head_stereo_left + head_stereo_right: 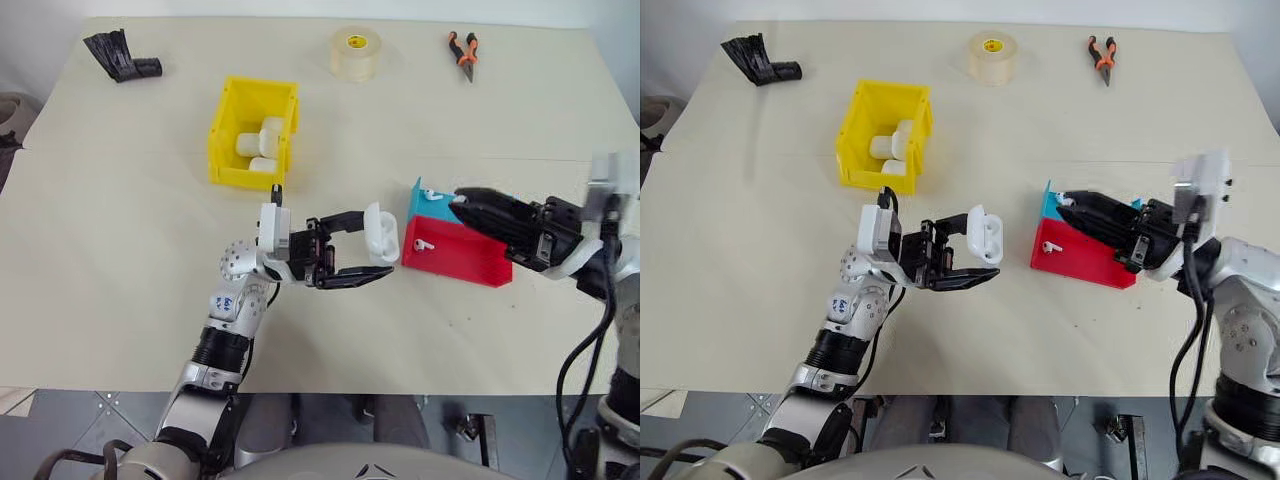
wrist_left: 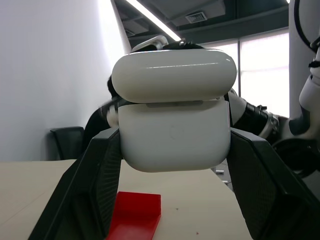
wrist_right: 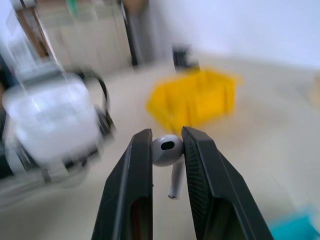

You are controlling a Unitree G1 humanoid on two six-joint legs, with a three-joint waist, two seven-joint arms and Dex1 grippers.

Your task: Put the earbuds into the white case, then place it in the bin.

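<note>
A pale table (image 1: 120,250) takes up most of the head views. Upper left of centre on it stands the yellow bin (image 1: 228,135), with several white cases (image 1: 262,140) already lying inside. Right of centre, a red tray (image 1: 455,252) holds one earbud (image 1: 421,242), and a blue tray (image 1: 428,205) touching it just behind holds another. Along the top edge lie a black object (image 1: 120,57) at the upper left, a roll of clear tape (image 1: 355,52) in the middle and orange-handled pliers (image 1: 463,52) to the right.

The left gripper (image 1: 372,250) sits just below the picture's centre, its two black fingers clamped on the white case (image 2: 175,135), whose lid stands ajar. The case is held above the table, between the bin and the red tray.

The right gripper (image 3: 167,150) reaches in from the right edge, over the trays, pinching a single earbud (image 3: 167,152) by its head, the stem hanging free between the fingers.
</note>
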